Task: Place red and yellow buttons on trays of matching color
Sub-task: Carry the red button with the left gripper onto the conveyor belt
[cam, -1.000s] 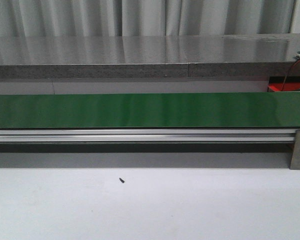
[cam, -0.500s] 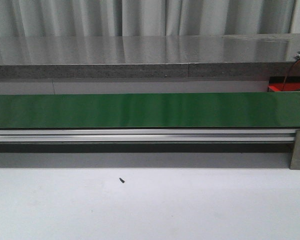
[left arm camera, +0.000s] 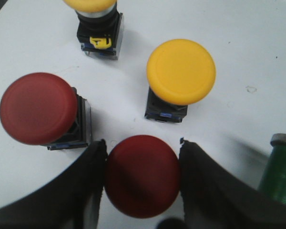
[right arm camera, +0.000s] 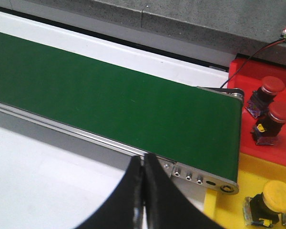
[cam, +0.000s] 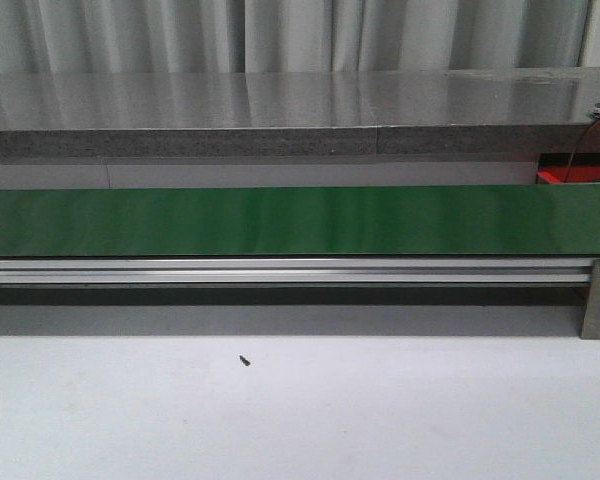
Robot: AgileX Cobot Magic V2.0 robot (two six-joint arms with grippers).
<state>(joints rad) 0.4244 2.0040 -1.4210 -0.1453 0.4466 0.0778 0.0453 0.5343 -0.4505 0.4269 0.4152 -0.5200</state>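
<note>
Closed in — left gripper (left arm camera: 142, 183) fingers bracket a red button (left arm camera: 142, 175), apparently clamped; right gripper (right arm camera: 143, 191) fingers pressed together, empty. Next: lift — toward the red tray (right arm camera: 264, 148).

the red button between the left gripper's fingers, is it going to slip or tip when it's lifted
The red button has a wide, smooth domed cap, so the left gripper fingers flanking its round edge may slip. Neighbouring buttons show bulky black bases, so it is probably rigid and bottom-heavy, liable to tilt.

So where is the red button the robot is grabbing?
In the left wrist view, the red button sits on the white table between the two fingers of the left tool, with another red button and a yellow button close by.
</note>
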